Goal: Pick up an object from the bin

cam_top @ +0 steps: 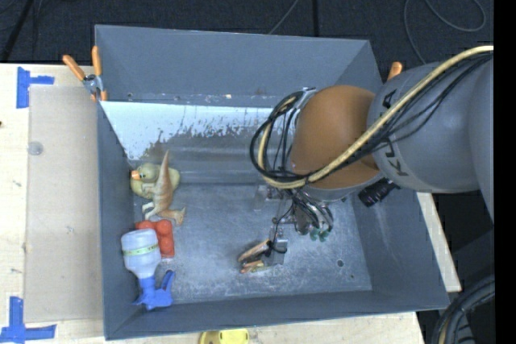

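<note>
Near the front wall of the grey bin (242,310), the tool's brown fingertips are seen reaching down. Every other place here is told from these fingertips.

The tool (276,244) is found low down. Whether the tool is open or closed cannot be told. It also cannot be told if anything is held in it.

Well to the left of the fingertips, a blue and white toy bottle (143,258) is laid by the side wall. A red-orange lump (165,238) is tucked just behind the bottle. Further back and to the left of the fingertips, a tan toy animal (167,188) is pressed against a pale yellow toy (144,177). Behind the fingertips and to their right, the arm's rounded brown cover (330,133) is hung over the floor, with black cables looped on it.

Which thing is picked out cannot be told, but the tool is down in the bin. So the reaching part is thought to be done. The fingertips are still low in the bin, so a sure grab and the lift out of the bin are judged to be left.
</note>
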{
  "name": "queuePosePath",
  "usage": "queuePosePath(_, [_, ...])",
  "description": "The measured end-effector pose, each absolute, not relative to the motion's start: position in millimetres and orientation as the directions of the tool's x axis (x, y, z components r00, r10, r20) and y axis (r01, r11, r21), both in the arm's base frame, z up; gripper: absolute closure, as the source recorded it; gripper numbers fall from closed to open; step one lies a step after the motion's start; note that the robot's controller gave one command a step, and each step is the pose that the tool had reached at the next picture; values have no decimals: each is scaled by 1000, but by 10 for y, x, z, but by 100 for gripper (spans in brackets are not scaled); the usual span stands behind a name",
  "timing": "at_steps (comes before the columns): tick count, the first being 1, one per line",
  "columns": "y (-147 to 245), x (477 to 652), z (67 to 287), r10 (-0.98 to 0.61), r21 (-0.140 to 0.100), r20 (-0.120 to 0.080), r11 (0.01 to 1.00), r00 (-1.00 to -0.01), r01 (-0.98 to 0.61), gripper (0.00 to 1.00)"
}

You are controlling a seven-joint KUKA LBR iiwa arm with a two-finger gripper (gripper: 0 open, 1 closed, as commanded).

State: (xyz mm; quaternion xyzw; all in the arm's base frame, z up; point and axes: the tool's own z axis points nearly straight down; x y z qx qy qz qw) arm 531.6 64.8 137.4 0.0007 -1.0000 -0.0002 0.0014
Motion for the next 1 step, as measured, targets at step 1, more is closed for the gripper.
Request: queuePosePath(1, [608, 5288, 1168, -48, 1, -2, 999, -999, -48, 0])
